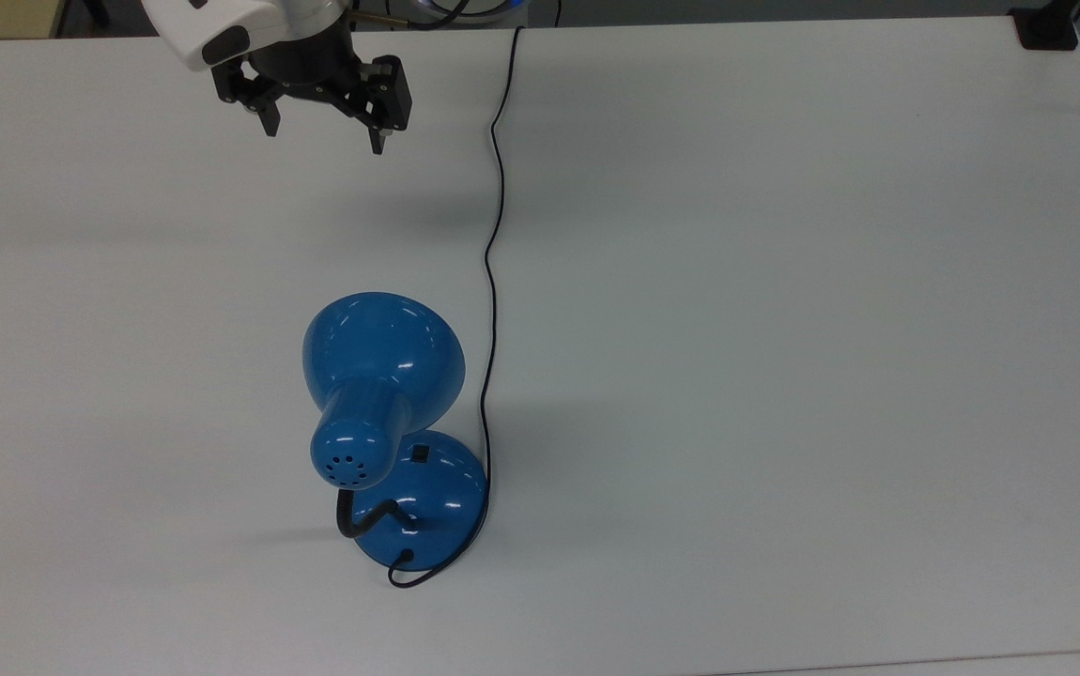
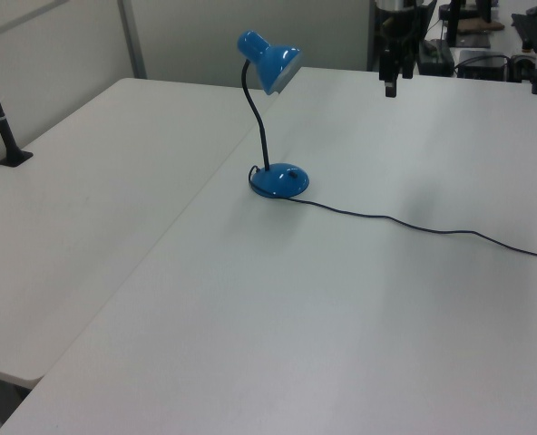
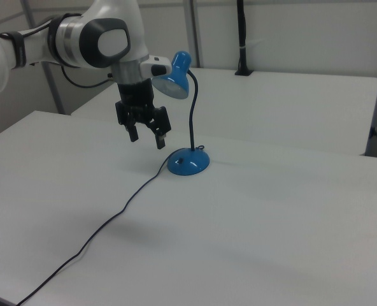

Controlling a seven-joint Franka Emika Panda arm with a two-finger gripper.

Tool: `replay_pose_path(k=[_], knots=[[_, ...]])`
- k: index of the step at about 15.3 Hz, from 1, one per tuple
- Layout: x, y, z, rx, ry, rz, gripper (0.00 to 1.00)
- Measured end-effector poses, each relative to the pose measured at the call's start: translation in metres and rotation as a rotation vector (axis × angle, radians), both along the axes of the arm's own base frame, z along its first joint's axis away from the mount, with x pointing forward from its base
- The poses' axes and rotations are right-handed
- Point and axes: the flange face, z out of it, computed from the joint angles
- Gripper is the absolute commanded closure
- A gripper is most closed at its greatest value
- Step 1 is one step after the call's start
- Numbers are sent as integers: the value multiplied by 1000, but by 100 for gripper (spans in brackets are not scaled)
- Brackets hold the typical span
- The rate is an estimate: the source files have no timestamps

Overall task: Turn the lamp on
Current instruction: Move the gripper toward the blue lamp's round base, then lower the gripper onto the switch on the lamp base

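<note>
- Wide white table (image 1: 784, 282), smooth and matte, spread across the top view, running back toward the wall in the left view (image 2: 296, 344) and lying broad in the right view (image 3: 271, 236).
- White robot arm (image 3: 80, 32) reaching in from the right view's left, thick rounded joints with a grey band, wrist pointed down over the table; white casing also at the upper edge of the top view (image 1: 221, 23).
- Blue lamp (image 1: 380, 376) standing upright on the table, below centre in the top view, well apart from the arm; bell-shaped shade up high on a black bendy neck, tilted, with no glow visible at its mouth in the left view (image 2: 270, 63) or the right view (image 3: 176, 76).
- Black gripper (image 1: 319, 141) hanging in the air near the top view's upper left; fingers spread wide apart, holding nothing, tips clear of the table; seen too in the right view (image 3: 147, 139), just to the lamp's left.
- Round domed blue base (image 1: 437, 507) flat on the table, partly under the shade in the top view.
- Thin black cord (image 1: 493, 235) looping off the base, then running up the top view past the gripper's right to the far edge.
- Small black switch (image 1: 421, 454) on top of the base, untouched.
</note>
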Motion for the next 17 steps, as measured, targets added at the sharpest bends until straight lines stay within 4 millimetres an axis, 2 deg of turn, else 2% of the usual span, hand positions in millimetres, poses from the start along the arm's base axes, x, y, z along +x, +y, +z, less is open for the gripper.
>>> replay_pose_path(k=[1,2,4,8,17], knots=[[2,0,1,-1,-12,3,75],[4,0,1,-3,-30,13,89],[11,3,-2,16,-61,53,100],[31,11,-20,69,-139,77,100],[86,37,-92,76,-310,86,100]])
